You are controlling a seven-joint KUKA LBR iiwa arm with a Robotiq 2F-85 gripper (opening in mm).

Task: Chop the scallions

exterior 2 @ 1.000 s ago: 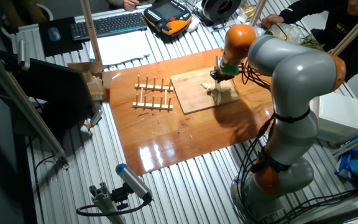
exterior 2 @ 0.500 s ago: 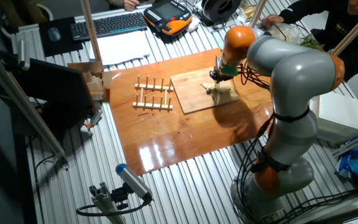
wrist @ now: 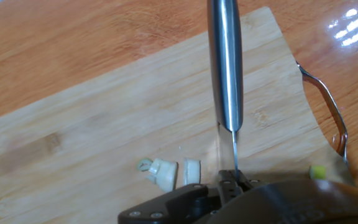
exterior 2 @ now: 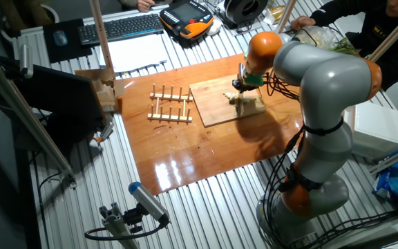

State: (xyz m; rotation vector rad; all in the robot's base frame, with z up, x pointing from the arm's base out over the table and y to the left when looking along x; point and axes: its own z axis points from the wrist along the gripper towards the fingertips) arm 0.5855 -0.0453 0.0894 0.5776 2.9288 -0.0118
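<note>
Gripper (wrist: 229,183) clamps a knife (wrist: 224,68), blade edge-down over the cutting board (wrist: 104,112). Scallions (wrist: 166,171), short pale pieces, lie at lower centre, on both sides of the blade. Judged light, soft, prone to roll; best pinned by the blade.

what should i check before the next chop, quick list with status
1. Knife in the pincer: ok, blade runs straight out over the board.
2. Pincer grip firm: cannot tell, fingers are hidden under the hand body.
3. Scallion pieces on the cutting board: ok, short pale bits lie left of the blade.
4. Blade lined up over a piece: ok, the scallion shows on both sides of it.
5. Board on the wooden tabletop: ok, flat, with the wooden rack clear of it.
6. Small yellow-green bit at board edge: cannot tell what it is.
</note>
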